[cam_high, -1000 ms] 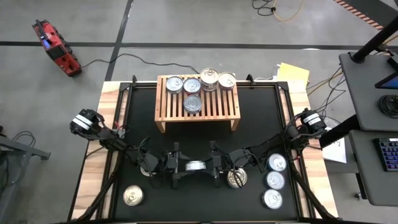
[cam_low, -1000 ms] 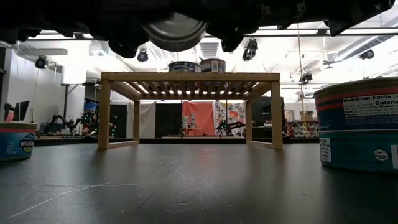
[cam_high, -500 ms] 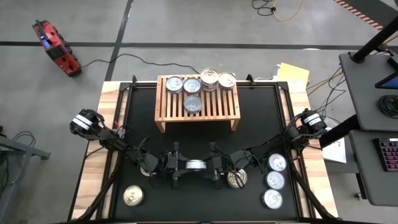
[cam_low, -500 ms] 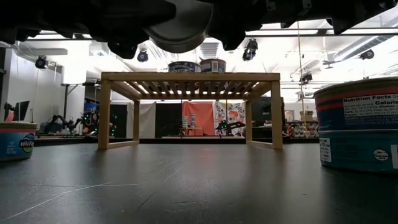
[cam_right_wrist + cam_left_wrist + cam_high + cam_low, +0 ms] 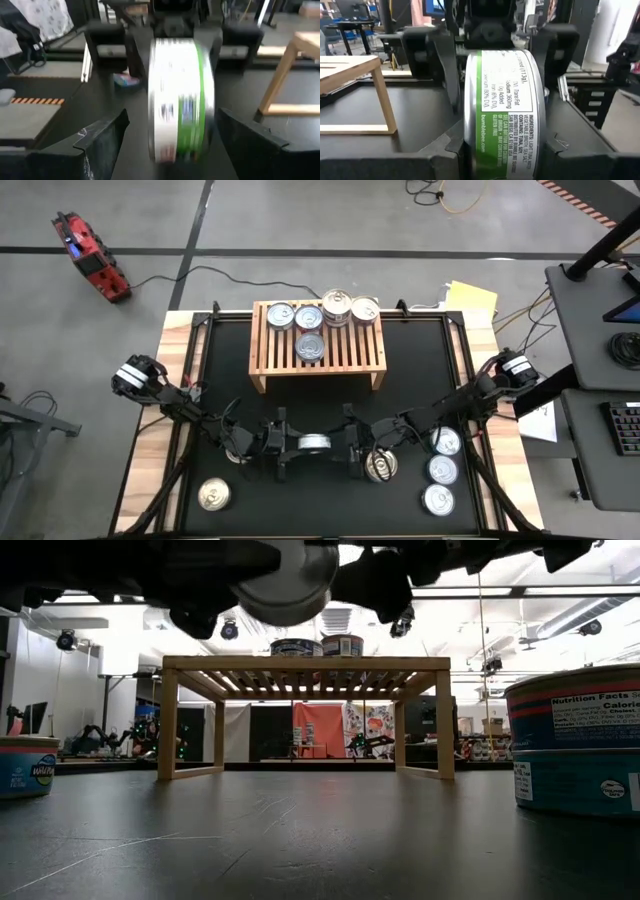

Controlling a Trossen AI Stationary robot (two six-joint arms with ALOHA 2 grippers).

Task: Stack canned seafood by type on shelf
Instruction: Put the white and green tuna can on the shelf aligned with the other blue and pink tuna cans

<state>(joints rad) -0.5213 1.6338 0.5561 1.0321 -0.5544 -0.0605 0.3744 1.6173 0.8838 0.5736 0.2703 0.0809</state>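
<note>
While the green-labelled tin (image 5: 314, 443) hung above the dark mat (image 5: 410, 380) at the near middle of the table, it sat between the two grippers, which faced each other along the table's width; the left gripper (image 5: 285, 445) was clamped on it, its fingers against the tin's flat faces, as the left wrist view showed; the right gripper (image 5: 352, 452) stood spread wide just beside the tin on its other side, with clear gaps either side in its own wrist view, holding nothing. The tin was carried on its side in the high view, its short axis horizontal. The shelf (image 5: 268, 366) lay toward the far edge, well apart from both grippers and straight ahead of the held tin; it bore five tins (image 5: 309, 346) grouped along its back and middle. The left arm therefore appeared best placed to carry the tin there. Loose tins (image 5: 442, 471) remained at the right near corner, one (image 5: 380, 467) just beside the right gripper, another (image 5: 214, 496) at the left near corner. Beyond the table lay grey floor, cables and a red device (image 5: 88, 256).
</note>
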